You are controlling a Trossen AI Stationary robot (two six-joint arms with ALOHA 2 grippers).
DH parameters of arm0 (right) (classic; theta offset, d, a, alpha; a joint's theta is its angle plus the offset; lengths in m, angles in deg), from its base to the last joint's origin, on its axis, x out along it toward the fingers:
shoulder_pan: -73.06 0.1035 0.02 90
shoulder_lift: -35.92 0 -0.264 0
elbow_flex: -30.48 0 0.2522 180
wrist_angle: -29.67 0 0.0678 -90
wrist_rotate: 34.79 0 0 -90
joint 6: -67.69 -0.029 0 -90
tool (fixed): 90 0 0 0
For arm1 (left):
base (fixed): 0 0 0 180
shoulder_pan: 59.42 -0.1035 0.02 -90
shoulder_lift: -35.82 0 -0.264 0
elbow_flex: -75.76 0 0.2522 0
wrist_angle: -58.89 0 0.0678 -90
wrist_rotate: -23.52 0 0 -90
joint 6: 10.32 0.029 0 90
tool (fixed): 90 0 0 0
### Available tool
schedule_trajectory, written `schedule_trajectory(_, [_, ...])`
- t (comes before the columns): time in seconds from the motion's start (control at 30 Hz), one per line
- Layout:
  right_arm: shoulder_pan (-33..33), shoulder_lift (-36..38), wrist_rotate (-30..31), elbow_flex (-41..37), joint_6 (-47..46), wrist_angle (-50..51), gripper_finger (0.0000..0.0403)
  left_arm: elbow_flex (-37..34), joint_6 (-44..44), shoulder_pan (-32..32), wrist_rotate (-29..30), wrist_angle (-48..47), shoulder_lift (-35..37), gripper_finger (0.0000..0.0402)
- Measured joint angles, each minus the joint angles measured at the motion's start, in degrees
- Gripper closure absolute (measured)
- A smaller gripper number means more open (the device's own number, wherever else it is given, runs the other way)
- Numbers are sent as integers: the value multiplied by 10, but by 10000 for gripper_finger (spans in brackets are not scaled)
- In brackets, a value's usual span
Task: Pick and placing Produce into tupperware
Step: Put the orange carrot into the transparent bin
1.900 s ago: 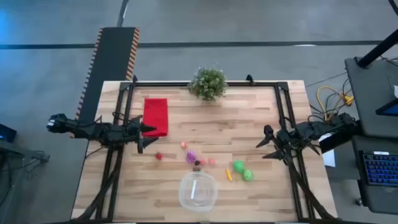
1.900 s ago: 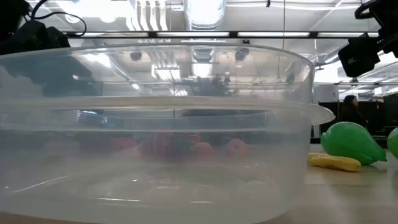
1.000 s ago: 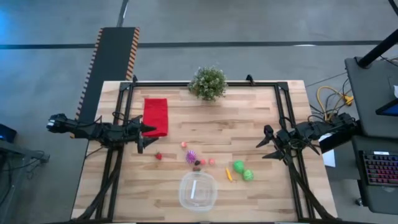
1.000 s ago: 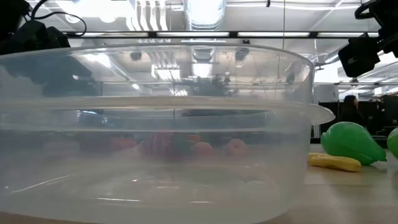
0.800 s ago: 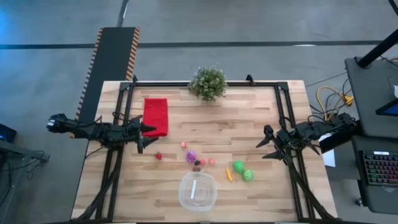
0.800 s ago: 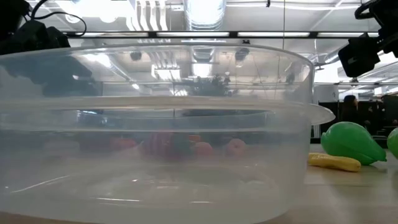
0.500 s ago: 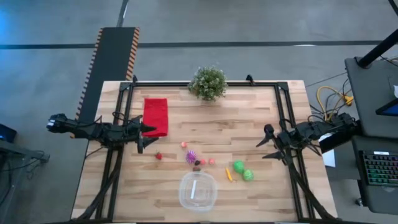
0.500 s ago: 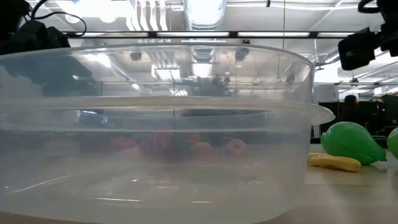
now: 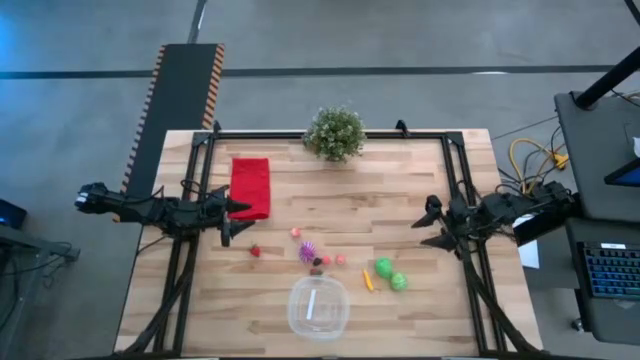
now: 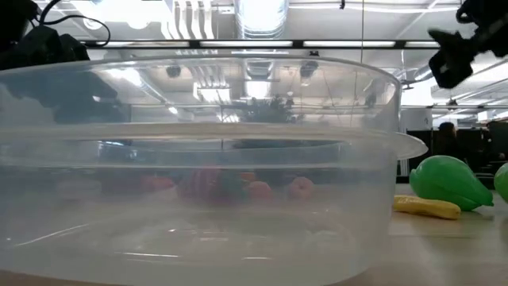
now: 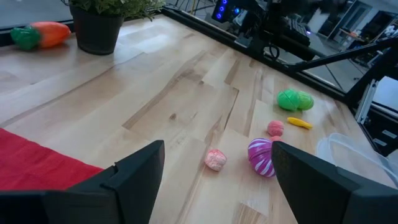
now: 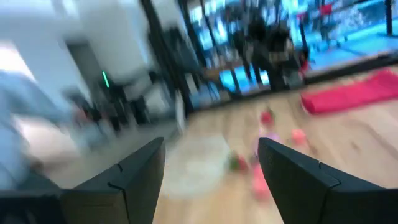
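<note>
**High view: produce loose on the desk, tub empty**

High view shows the wooden desk (image 9: 390,190) with the clear tub (image 9: 318,307) near its front edge, nothing inside it. Behind the tub the produce lies scattered and apart: a small red piece (image 9: 255,251) toward the left, a pink piece (image 9: 296,233), a purple cluster (image 9: 307,251), a dark piece (image 9: 317,263) with two small pink-red pieces (image 9: 340,260) just beside it, a yellow banana (image 9: 367,281), and two green balls (image 9: 384,267) near each other toward the right. A red cloth (image 9: 250,187) lies at the left rear, and a potted plant (image 9: 334,133) stands at the rear edge.

The left tool (image 9: 228,222) hangs at the desk's left side, next to the cloth's front corner, its fingers spread wide and holding nothing. Its wrist view looks between both fingers (image 11: 134,177) at the pink piece (image 11: 216,159), the purple cluster (image 11: 261,157) and the green balls (image 11: 295,99) farther off.

The right tool (image 9: 431,225) hangs at the desk's right side, behind the green balls and apart from them, its fingers parted and empty. Its wrist view is blurred.

Low view looks through the tub's wall (image 10: 198,191); one green ball (image 10: 448,182) and the banana (image 10: 426,207) lie just beside it on the right.
</note>
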Motion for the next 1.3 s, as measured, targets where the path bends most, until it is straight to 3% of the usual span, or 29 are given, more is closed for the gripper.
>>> schedule_trajectory(0.17, [0,0,78,0,41,-164,154,-4,-1,0,-1,34,0,121])
schedule_trajectory(0.27, [0,0,136,0,66,-248,154,-3,-1,0,-2,138,0,121])
schedule_trajectory(0.37, [0,0,149,0,112,-290,154,-2,0,0,-1,238,0,121])
schedule_trajectory(0.53, [0,0,149,0,128,-295,154,-2,46,0,63,349,0,121])
schedule_trajectory(0.67, [0,0,152,0,91,-303,154,-1,45,0,66,415,0,121])
schedule_trajectory(1.17, [0,0,152,0,21,-306,154,0,45,0,94,525,0,121])
schedule_trajectory(1.3, [0,0,176,0,20,-323,154,0,-12,0,100,546,-7,121])
